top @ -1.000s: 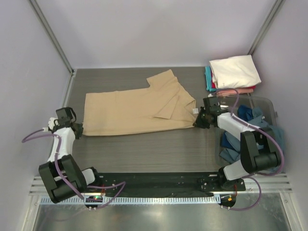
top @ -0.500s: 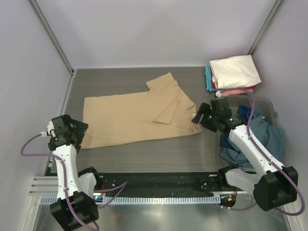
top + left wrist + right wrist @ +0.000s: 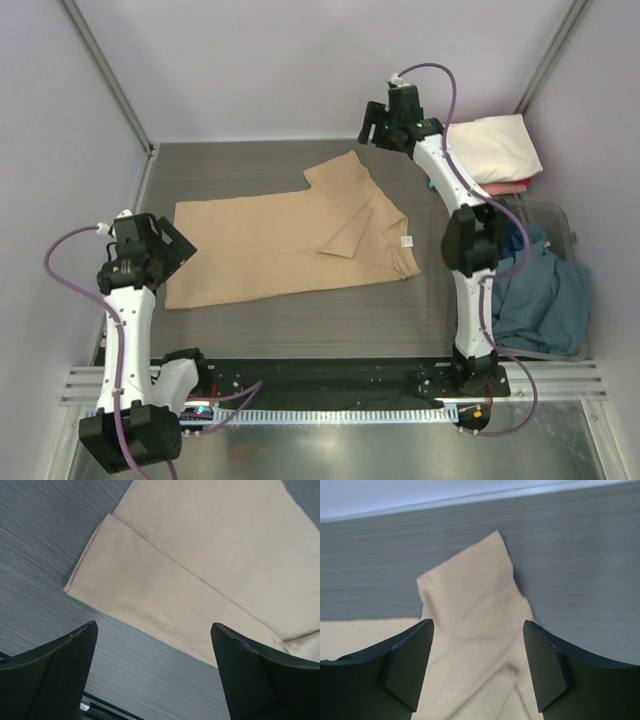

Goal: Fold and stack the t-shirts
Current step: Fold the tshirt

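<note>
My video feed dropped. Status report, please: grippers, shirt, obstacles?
Left gripper open, empty. Right gripper open, empty. Tan t-shirt partly folded, flat on table. Nothing lies on it.

A robot lab test cell, not a home or shop. Plain pale walls [image 3: 300, 60] close in a single dark table [image 3: 300, 320] on three sides, joined at the corners by bare metal posts [image 3: 105, 72]. At the near edge a left arm [image 3: 122, 320] and a right arm [image 3: 447, 178] are bolted to a metal rail [image 3: 330, 412]. Nothing here is furnished or decorated.
</note>
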Robot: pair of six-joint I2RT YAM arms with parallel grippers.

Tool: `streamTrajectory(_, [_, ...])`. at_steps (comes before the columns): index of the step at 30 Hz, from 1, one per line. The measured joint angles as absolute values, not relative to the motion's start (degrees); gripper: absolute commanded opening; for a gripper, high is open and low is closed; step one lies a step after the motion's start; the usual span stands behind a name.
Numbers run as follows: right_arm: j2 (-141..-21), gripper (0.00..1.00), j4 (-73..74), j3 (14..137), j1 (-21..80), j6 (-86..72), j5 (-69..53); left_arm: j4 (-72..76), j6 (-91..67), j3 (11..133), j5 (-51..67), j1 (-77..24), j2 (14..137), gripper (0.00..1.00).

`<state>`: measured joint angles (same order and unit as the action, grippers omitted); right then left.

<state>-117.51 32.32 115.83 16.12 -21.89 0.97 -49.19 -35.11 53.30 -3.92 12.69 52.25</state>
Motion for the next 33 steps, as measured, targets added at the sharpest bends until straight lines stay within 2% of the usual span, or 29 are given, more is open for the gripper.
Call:
streamTrajectory(3, [-132.7,0.78,33.9,131.2,15.2,-19.7,-0.8,-49.4,-34.2,52.1,-5.1,11.6,51.7,0.94])
streamTrajectory(6, [-142.3,0.81,33.5,140.1,14.5,-17.9,-1.4,-49.3,-33.9,51.5,-6.0,9.8,50.8,0.93])
streamTrajectory(20, [-158.2,0.81,17.0,147.7,15.4,-16.3,-2.3,-49.3,-33.8,51.5,-6.7,6.0,52.4,0.91])
streamTrajectory(23, [-161.2,0.78,15.0,148.0,16.4,-16.2,-1.8,-49.3,-33.8,51.5,-7.0,5.8,52.9,0.91])
streamTrajectory(26, [-162.9,0.71,13.3,149.9,17.0,-17.0,-1.8,-49.3,-33.8,51.5,-7.1,5.6,53.2,0.91])
streamTrajectory(29, [-163.0,0.55,13.3,150.0,17.5,-17.5,-2.1,-49.3,-33.8,51.5,-7.1,5.6,53.4,0.90])
streamTrajectory(30, [-163.0,0.42,13.4,150.0,17.6,-17.5,-2.2,-49.3,-33.8,51.5,-7.2,5.6,53.5,0.90])
streamTrajectory(32, [-163.0,0.28,13.6,149.9,17.7,-17.7,-2.3,-49.4,-33.8,51.5,-7.5,5.6,53.8,0.90])
streamTrajectory(33, [-163.0,0.15,13.7,149.8,17.8,-17.8,-2.3,-49.4,-33.8,51.5,-7.6,5.6,53.9,0.90])
